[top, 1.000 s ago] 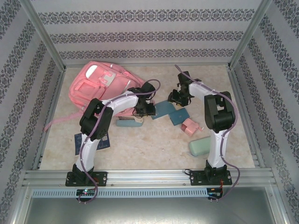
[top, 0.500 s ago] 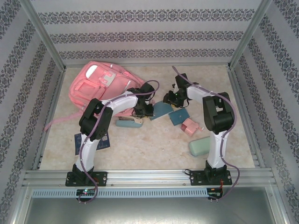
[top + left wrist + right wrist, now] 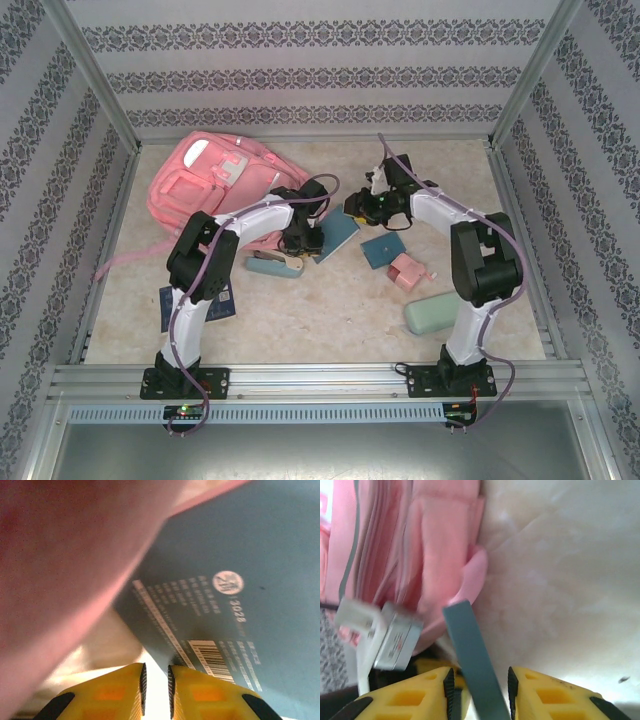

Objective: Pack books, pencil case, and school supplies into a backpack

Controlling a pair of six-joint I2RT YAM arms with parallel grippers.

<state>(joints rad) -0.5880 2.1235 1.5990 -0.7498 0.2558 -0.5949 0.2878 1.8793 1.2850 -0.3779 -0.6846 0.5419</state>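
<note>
The pink backpack (image 3: 205, 180) lies at the table's back left and also shows in the left wrist view (image 3: 60, 555) and the right wrist view (image 3: 435, 540). A teal book (image 3: 338, 235) is tilted up between the two grippers. My right gripper (image 3: 365, 205) is closing on its far edge, and the book's spine (image 3: 467, 645) runs between its yellow fingers (image 3: 481, 690). My left gripper (image 3: 305, 235) sits by the backpack's side, its jaws (image 3: 156, 690) nearly together with nothing between them. The book's barcoded back (image 3: 240, 570) touches its right finger.
A small teal square pad (image 3: 383, 250), a pink boxy thing (image 3: 408, 272) and a pale green pencil case (image 3: 430, 312) lie right of centre. A stapler-like item (image 3: 275, 263) rests under the left forearm. Dark navy books (image 3: 225, 300) sit near the left base.
My right gripper has swung left toward the backpack, and the teal book is now tipped up against the left gripper. The left arm has barely shifted.
</note>
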